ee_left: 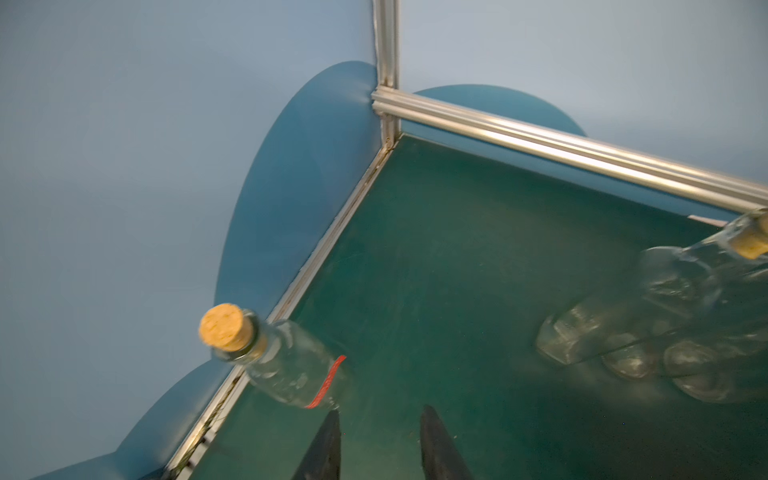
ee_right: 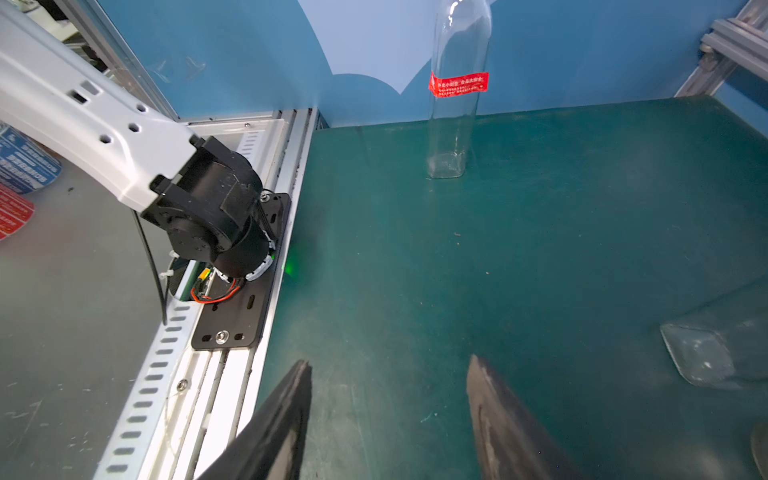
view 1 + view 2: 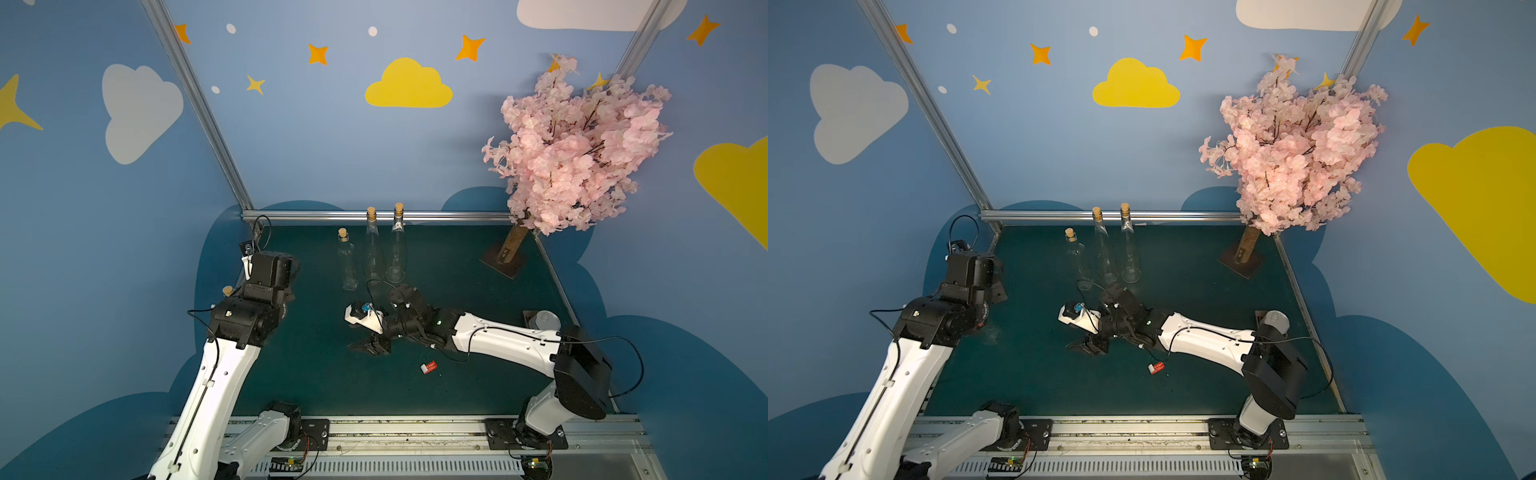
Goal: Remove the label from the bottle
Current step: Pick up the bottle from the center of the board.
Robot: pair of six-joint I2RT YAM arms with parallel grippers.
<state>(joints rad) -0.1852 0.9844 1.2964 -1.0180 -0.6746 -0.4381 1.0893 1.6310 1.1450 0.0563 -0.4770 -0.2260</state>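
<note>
Nearest you, a crumpled red and white scrap [image 3: 429, 368] lies loose on the green desk [image 3: 316, 382]. It looks like a label peeled from some other bottle. Just beyond it, the right pincer [image 2: 389, 360] hangs low over the middle of the desk, jaws spread wide with nothing between them.

At the desk's left edge, the left pincer [image 1: 381, 409] points down beside the labelled bottle [image 1: 291, 365]. Its jaws stand a narrow gap apart and hold nothing. The bottle stands upright close to the left wall [image 3: 124, 257], just beside one finger, not between the two. A red label [image 2: 458, 84] runs as a band round its upper body. Its cork [image 1: 226, 328] is in place, and the clear glass shows nothing inside.

To do this step well, you would probably need to widen the left jaws and bring them around the glass clear of the red band. Close firmly, since smooth glass may slip or tip. Then bring the right pincer to an end of the band and peel along it, rather than pulling straight out.

Farther back, three clear bottles [image 3: 372, 249] stand close together near the back rail [image 3: 449, 216]. Each is corked, and they look empty and unlabelled. In the far right corner stands a pink blossom tree [image 3: 573, 145].
</note>
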